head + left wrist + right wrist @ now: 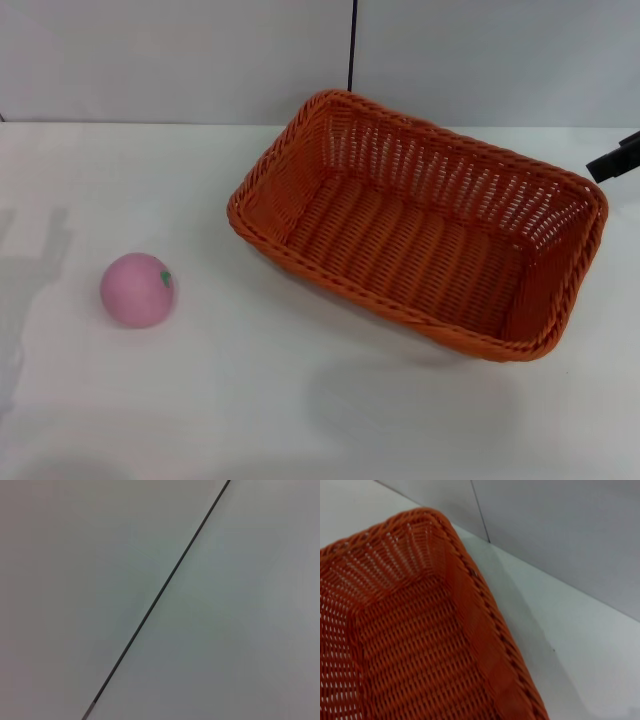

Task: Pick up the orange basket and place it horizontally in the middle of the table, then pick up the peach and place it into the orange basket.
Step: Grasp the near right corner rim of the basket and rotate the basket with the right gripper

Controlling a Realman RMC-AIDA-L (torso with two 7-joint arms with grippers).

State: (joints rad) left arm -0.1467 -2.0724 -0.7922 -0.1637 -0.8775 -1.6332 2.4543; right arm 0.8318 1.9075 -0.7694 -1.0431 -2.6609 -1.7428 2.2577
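One risk: orange basket [420, 225] skewed, may swing when lifted | right end effector [612, 160] beside rim, closure unclear | peach [138, 289] apart

Only a black, blocky tip of the right hand [618, 160] shows, perhaps matte plastic.

The table [300, 420] bears the orange basket [420, 240] and the peach [138, 290].
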